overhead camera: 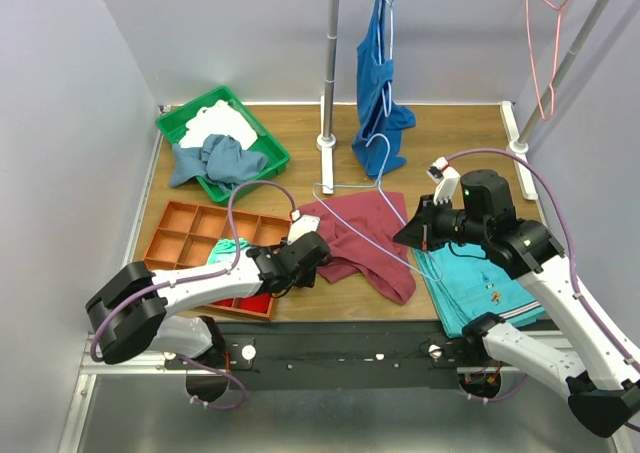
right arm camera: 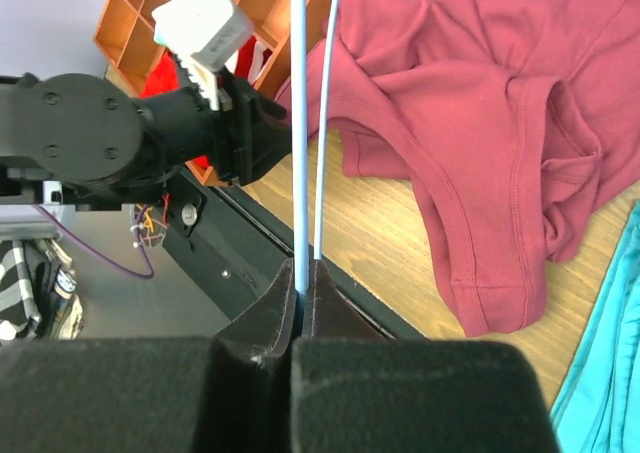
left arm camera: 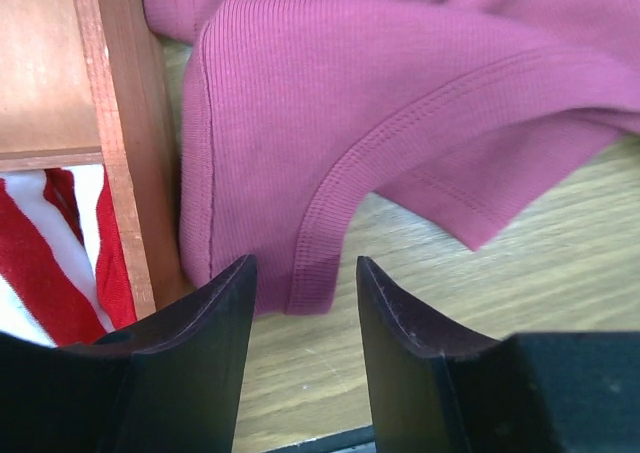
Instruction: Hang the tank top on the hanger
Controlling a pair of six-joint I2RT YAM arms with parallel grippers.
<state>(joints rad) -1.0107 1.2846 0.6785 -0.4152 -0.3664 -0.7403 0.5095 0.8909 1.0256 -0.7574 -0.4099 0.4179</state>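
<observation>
Maroon tank top point(overhead camera: 360, 233) crumpled; right gripper point(right arm camera: 303, 276) pinching hanger point(right arm camera: 299, 123).

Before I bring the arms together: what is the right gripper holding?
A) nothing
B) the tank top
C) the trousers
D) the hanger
D: the right gripper is shut on the hanger, its pale wire pinched between the fingers; the tank top lies beside it.
</observation>
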